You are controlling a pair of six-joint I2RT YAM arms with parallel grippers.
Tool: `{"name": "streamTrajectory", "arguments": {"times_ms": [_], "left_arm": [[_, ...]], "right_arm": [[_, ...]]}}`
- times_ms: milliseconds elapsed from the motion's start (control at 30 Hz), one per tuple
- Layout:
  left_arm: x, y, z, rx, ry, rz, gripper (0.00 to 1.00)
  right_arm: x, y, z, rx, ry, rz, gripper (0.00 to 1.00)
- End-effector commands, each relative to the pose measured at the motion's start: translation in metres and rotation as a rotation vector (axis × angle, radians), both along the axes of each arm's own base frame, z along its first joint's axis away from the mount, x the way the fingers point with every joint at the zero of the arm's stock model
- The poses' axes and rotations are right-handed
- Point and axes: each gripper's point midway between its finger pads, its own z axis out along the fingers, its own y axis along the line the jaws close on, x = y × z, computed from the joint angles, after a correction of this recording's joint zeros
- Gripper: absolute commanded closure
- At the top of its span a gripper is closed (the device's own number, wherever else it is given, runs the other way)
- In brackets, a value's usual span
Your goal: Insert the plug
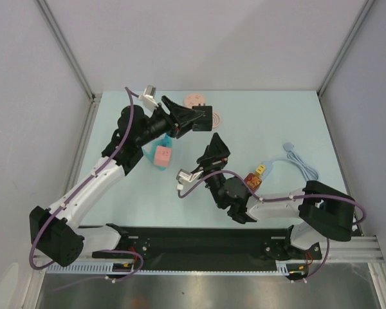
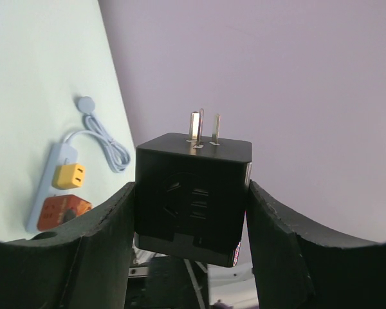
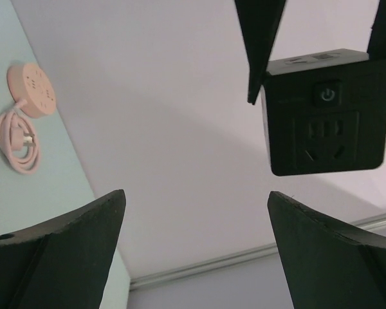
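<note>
Insertion is not yet done. The plug (image 2: 192,196), a black cube with bare prongs on its far face, is in no socket: it hangs in the air above the far middle of the table (image 1: 264,129), just on the near side of the pink strip (image 1: 196,100). Pickup looks complete. What remains, as I judge it, is to carry the prongs to a free socket, line them up and press home. The pictures do not show which socket is meant. The pink strip lies closest. The blue strip (image 2: 58,153) lies well apart on the right and already carries a yellow plug (image 2: 69,175) and an orange plug (image 2: 61,211).

The left gripper (image 2: 192,187) has its jaws part closed, clamped on the two side faces of the plug. The pads lie flat against the body and the prongs stick out beyond the fingertips, so they are free to enter a socket.

The right gripper (image 3: 196,193) has its jaws spread wide, with nothing between them and nothing touching them. It hovers near the plug on the near-right side, apart from it, and its camera looks up at the plug's socket face and power button.
</note>
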Motion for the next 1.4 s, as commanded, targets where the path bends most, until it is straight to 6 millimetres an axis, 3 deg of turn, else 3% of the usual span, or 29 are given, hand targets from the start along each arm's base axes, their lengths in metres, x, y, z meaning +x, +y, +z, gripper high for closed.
{"name": "streamTrajectory", "arguments": {"times_ms": [0,200,333,467,1133,1367], "left_arm": [[-0.006,0.008,0.025,-0.076,-0.012,0.021,1.00],[0.002,0.014,0.009,-0.049,0.014,0.043,1.00],[0.020,0.017,-0.003,-0.036,0.045,0.061,1.00],[0.021,0.011,0.000,-0.062,0.038,0.018,1.00],[-0.020,-0.007,0.000,-0.051,0.030,-0.062,1.00],[-0.034,-0.008,-0.007,-0.040,0.044,-0.072,1.00]], "right_arm": [[-0.013,-0.022,0.076,0.236,-0.189,-0.066,0.01],[-0.018,-0.018,0.084,0.210,-0.214,-0.078,0.00],[-0.024,-0.013,0.086,0.182,-0.226,-0.074,0.00],[-0.023,-0.012,0.086,0.169,-0.232,-0.077,0.00],[0.002,0.003,0.077,0.056,-0.271,-0.114,0.01],[0.014,0.001,0.071,-0.002,-0.271,-0.156,0.18]]}}
